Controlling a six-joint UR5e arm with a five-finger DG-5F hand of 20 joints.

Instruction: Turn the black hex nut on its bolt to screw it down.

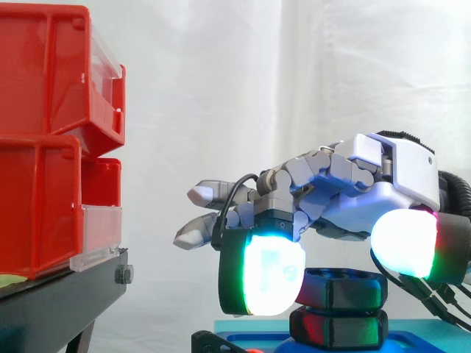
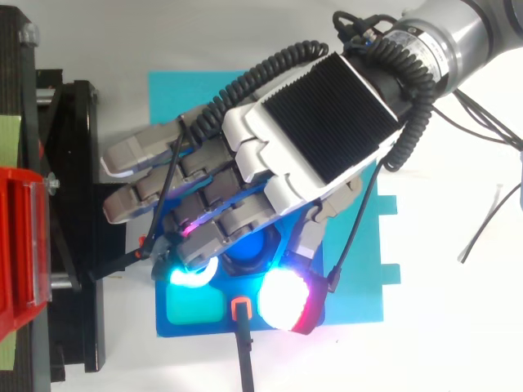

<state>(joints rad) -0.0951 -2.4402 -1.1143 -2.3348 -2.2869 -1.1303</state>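
The hand (image 2: 327,114) hangs palm-down with the black ribbed back of its palm facing up. One finger and the thumb are bent downward, and their glowing pads sit on opposite sides of the black hex nut (image 1: 342,288), not gripping it. The cyan-white pad (image 1: 268,283) is near the nut's side towards the fingertips, and the white pad edged in red and green (image 1: 405,243) sits a little higher at the side towards the wrist. The remaining fingers (image 1: 202,195) reach straight out past the nut, close side by side, holding nothing.

The nut lies below the gap between the bent finger and the thumb. From above, most of the nut (image 2: 245,253) is covered by the knuckles, leaving a dark ring with a blue centre. The glare of both pads blurs the nut's outline, and whatever the nut is threaded on is hidden.

Right beneath the nut sits a second black hex-shaped piece (image 1: 338,329), tinted red and green by the pads' light. It stands on a blue flat plate (image 2: 163,327), which is cut off by the lower edge of the side view. The plate lies on a turquoise sheet (image 2: 196,94). A small orange-rimmed plug (image 2: 239,310) sits on the plate between the two pads.

Beyond the fingertips, well apart from them, stacked red plastic bins (image 1: 44,147) rest on a black stand (image 1: 59,309).
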